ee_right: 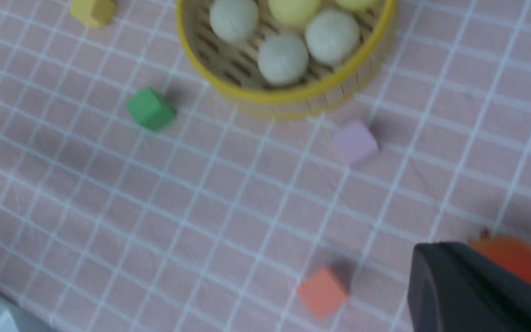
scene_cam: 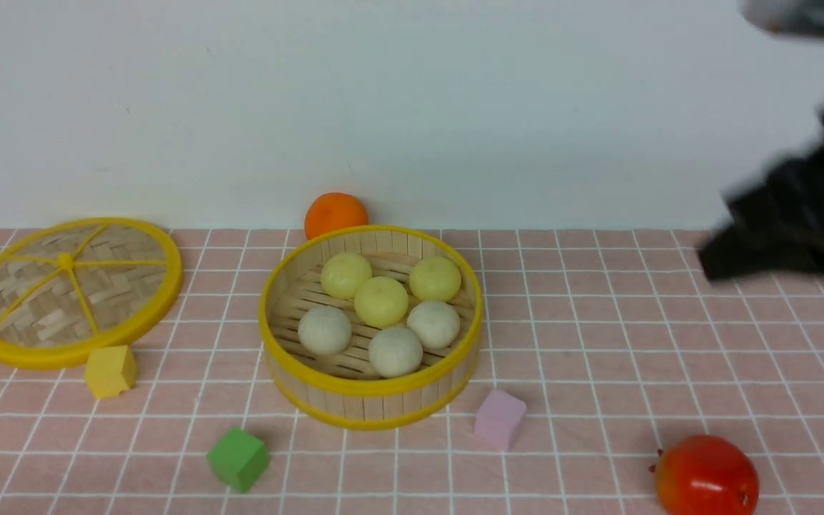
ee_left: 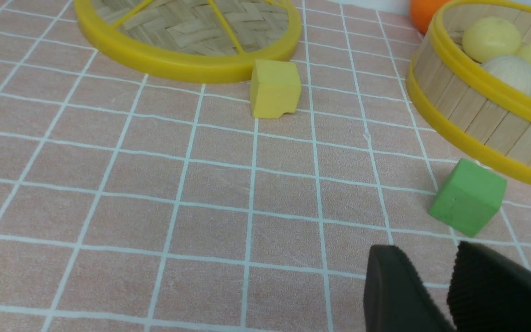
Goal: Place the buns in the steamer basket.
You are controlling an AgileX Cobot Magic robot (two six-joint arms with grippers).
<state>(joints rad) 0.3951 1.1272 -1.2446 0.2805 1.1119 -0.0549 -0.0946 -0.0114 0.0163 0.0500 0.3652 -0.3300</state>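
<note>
The steamer basket (scene_cam: 371, 400) stands mid-table, and several buns lie inside it. Three pale yellow buns (scene_cam: 381, 300) are toward its back and three off-white buns (scene_cam: 395, 350) toward its front. My right gripper (ee_right: 445, 258) hangs high above the table's right side, blurred in the front view (scene_cam: 716, 261). Its jaws are shut together on nothing, above the red fruit (ee_right: 519, 263). My left gripper (ee_left: 431, 272) is low over the cloth, just short of the green cube (ee_left: 468, 198). It is open and empty, and it is out of the front view.
A flat woven lid (scene_cam: 69, 290) lies at the left with a yellow cube (scene_cam: 110, 370) beside it. A green cube (scene_cam: 238, 458) and a lilac cube (scene_cam: 500, 418) sit in front of the basket. An orange fruit (scene_cam: 335, 213) sits behind the basket. An orange cube (ee_right: 321, 292) lies near the front.
</note>
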